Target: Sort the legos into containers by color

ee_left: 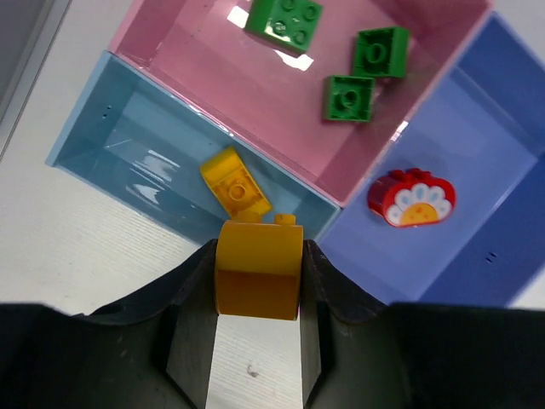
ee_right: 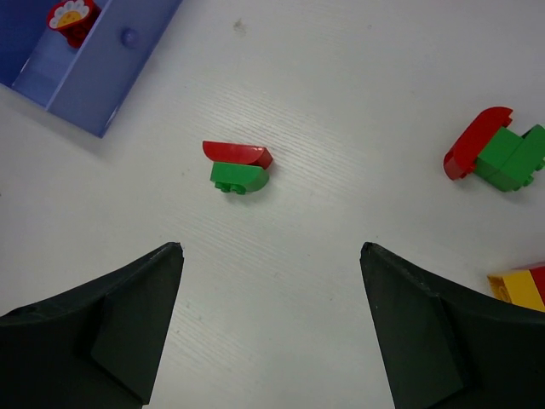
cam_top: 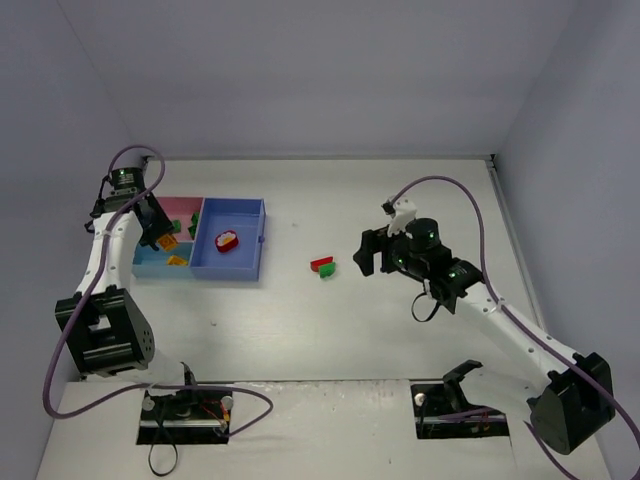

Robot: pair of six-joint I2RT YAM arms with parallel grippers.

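Note:
My left gripper [ee_left: 258,281] is shut on a yellow brick [ee_left: 258,268], held over the near wall of the light-blue tray [ee_left: 128,145]; it shows in the top view [cam_top: 162,237] too. Another yellow brick [ee_left: 235,183] lies in that tray. Three green bricks [ee_left: 347,97] lie in the pink tray [ee_left: 221,77]. A red flower brick [ee_left: 411,198] lies in the blue tray [ee_left: 485,153]. My right gripper [ee_right: 271,249] is open and empty above the table, short of a red-on-green pair [ee_right: 238,166].
A second red-and-green cluster [ee_right: 498,153] and a yellow-and-red piece [ee_right: 521,288] lie to the right in the right wrist view. The blue tray's corner [ee_right: 94,77] is at upper left there. In the top view the red-green pair [cam_top: 322,266] lies mid-table.

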